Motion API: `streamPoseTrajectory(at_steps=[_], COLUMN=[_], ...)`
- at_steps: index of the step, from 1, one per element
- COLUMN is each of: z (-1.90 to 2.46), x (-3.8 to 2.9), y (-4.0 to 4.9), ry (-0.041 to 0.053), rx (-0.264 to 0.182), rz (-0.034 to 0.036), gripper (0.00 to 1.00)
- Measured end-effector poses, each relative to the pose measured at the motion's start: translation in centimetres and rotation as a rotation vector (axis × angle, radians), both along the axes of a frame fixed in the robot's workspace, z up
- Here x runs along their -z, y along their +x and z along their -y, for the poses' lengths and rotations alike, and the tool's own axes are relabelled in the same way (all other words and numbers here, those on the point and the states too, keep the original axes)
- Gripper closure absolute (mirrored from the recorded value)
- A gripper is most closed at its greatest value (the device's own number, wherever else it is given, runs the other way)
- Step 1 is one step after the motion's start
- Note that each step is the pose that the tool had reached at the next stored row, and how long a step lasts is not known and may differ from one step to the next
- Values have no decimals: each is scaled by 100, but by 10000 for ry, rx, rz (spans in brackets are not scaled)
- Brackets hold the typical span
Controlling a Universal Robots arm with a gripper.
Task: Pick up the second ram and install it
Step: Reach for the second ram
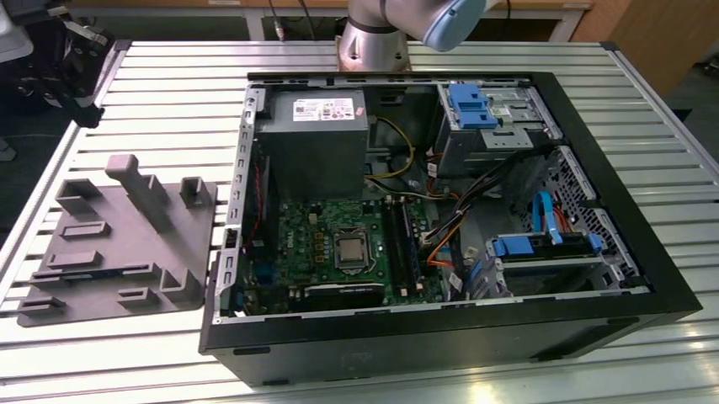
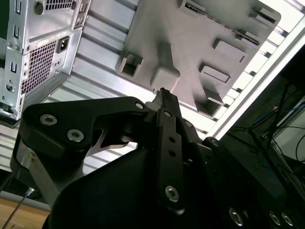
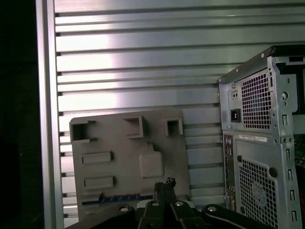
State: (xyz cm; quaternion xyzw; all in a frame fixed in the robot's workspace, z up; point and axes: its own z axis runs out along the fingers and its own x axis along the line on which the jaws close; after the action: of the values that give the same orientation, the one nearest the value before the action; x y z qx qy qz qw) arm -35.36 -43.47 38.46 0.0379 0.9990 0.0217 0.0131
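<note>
Slatted table (image 3: pixel 143 47) — closed hand (image 3: pixel 164 183) over the grey tray (image 3: pixel 119 143)

1. At the exterior view's top centre, the arm (image 1: pixel 371 42) is showing a silver-grey cylindrical joint and pale blue cap (image 1: pixel 455 21).
2. In both wrist views, the claw (image 2: pixel 163 93) (image 3: pixel 164 183) is looking matte black, its linkage plates carrying silver screws (image 2: pixel 172 192).

Grey tray (image 1: pixel 113 252) lies beside open computer case (image 1: pixel 450 345).

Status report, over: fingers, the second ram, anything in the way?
Gripper aimed at grey tray, fingers shut, empty. Second ram, seemingly the dark strip in the tray, not gripped. Nothing between them.
</note>
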Motion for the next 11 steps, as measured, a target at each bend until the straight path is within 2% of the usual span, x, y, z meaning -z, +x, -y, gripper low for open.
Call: streamPoseTrajectory(at_steps=[11], z=[45], x=[18], y=[-37], ry=[-1], rx=[0], rz=[-1], gripper=[89])
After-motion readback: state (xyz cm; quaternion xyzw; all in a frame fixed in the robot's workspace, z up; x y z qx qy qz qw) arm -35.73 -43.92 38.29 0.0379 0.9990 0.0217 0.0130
